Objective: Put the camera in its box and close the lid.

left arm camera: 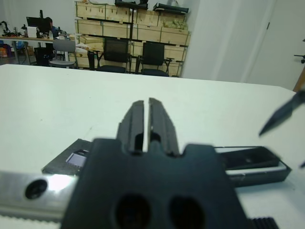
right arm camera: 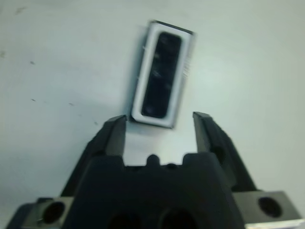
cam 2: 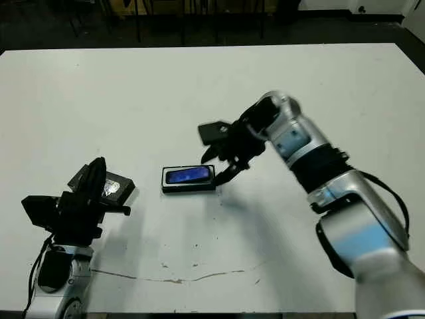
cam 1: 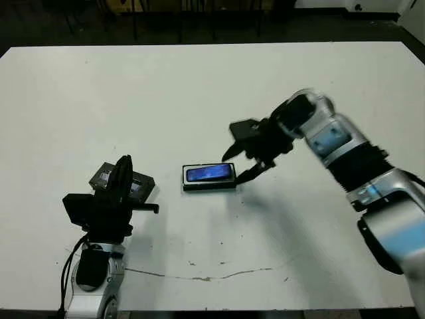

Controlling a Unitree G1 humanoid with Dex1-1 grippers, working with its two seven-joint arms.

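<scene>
The camera (cam 1: 209, 173), black with a bluish sheen, lies inside the white-lined box (cam 1: 186, 179) at the table's middle; the right wrist view shows the camera (right arm camera: 162, 71) filling the hollow. My right gripper (cam 1: 237, 166) hovers open at the box's right end, fingertips apart and holding nothing. The lid (cam 1: 141, 186), flat with a greyish glossy panel, rests on the table at the left. My left gripper (cam 1: 123, 169) stands over the lid, partly hiding it, with its fingers (left arm camera: 136, 119) shut together and nothing between them.
A thin cracked line (cam 1: 219, 274) runs across the white table (cam 1: 199, 86) near its front edge. Beyond the far edge are chairs (left arm camera: 152, 57) and stacked crates (left arm camera: 124, 24), with a seated person (left arm camera: 50, 26) far back.
</scene>
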